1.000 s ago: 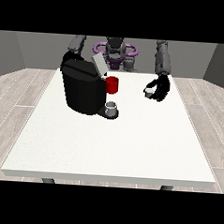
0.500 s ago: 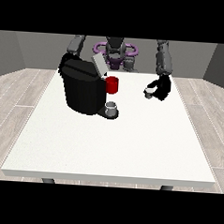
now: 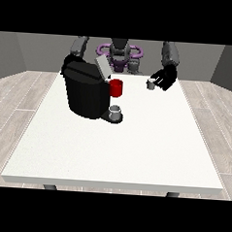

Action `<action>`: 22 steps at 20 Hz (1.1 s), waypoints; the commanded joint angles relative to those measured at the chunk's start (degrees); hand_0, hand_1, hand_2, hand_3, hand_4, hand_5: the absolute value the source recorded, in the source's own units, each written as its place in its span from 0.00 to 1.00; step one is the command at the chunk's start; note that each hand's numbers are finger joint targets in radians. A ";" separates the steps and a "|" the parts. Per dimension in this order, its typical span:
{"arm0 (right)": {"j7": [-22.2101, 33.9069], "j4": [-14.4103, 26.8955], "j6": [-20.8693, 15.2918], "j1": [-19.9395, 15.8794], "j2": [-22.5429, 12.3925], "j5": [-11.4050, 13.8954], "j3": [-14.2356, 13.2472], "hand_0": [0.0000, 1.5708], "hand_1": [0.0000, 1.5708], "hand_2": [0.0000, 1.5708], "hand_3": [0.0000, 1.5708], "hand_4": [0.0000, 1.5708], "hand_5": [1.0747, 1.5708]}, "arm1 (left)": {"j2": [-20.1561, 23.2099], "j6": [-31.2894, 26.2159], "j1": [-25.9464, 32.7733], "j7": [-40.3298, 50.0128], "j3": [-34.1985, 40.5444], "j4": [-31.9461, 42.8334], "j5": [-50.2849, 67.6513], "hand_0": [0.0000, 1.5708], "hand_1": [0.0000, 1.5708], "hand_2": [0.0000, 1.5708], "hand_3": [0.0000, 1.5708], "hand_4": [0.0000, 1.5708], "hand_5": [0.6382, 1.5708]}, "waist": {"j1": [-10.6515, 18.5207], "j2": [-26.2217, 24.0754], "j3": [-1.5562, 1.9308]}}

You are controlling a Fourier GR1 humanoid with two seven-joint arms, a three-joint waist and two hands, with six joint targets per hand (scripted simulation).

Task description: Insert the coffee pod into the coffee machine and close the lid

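One hand shows plainly, at the view's right, upper right of centre, above the far part of the white table. Its black fingers are curled round a small grey coffee pod, which sits at the hand's left edge and appears lifted clear of the tabletop. The forearm rises from it toward the robot's shoulder at the frame's top.

Coffee machine: black, bulky, standing left of centre on the table. Its lid is raised, tilted up and back, a pale slab at the machine's upper right corner. A red part juts from the machine's right side; below it a small grey cup stands on the machine's base plate.

Pod and machine are apart, the pod to the right of the red part and a little higher in the frame.

The hand at the view's left is partly hidden behind the machine; part of it and the forearm show above it. Fingers there: cannot tell.
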 commanded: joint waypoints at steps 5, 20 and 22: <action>-1.15 2.14 1.65 -1.74 -0.44 0.18 1.18 0.00 0.00 0.00 0.00 0.26 1.00 | 1.45 -6.49 -7.29 1.71 1.36 -3.58 0.98 0.80 0.80 0.85 0.82 0.36 1.00 | -1.03 0.69 -0.01; 1.85 -5.55 2.87 -3.28 -0.19 0.12 5.31 0.00 0.00 0.00 0.00 0.31 1.00 | 5.26 -7.00 -20.98 9.96 7.38 -0.31 1.54 0.77 0.77 0.80 0.76 0.32 1.00 | -10.10 4.06 -0.02; 4.53 -6.74 -3.26 -4.90 2.01 2.70 7.94 0.00 0.00 0.00 0.00 0.31 1.00 | 3.82 -7.58 -21.89 10.91 6.65 0.17 1.22 0.79 0.79 0.80 0.76 0.30 1.00 | -9.22 3.49 -0.03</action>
